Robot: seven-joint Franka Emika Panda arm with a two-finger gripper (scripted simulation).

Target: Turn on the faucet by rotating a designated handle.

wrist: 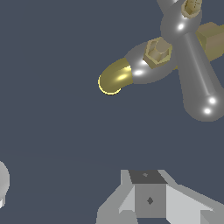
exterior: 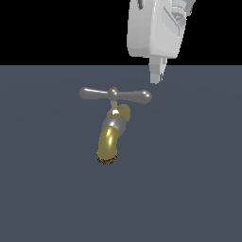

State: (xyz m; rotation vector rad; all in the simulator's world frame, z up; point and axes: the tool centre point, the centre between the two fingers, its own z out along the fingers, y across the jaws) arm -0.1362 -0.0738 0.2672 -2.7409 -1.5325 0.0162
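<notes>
Nearest the exterior camera, the dark nozzle tip (exterior: pixel 108 159) of the faucet (exterior: pixel 112 134) points toward the near edge of the desk (exterior: pixel 47 198), and the gold spout curves up from it to a silver collar. One faucet, one spout, sitting around the middle of the desk, a touch toward the far edge. Across its top lies the handle (exterior: pixel 116 95), a single grey crossbar with two arms, each ending in a rounded bulb, and a small brass hub between them. The bar runs roughly parallel to the far edge.

Further back, above and beyond the bulb on the exterior view's right, hangs the one gripper (exterior: pixel 157 75). Its fingers (exterior: pixel 156 72) sit close together with nothing between them; whether they are fully closed I cannot tell. They are clear of the handle, not touching it.

So this looks like the approach step: no contact yet. My read is that the next move calls for bringing the fingers down beside that arm of the bar, then pushing sideways to swing it around the hub.
</notes>
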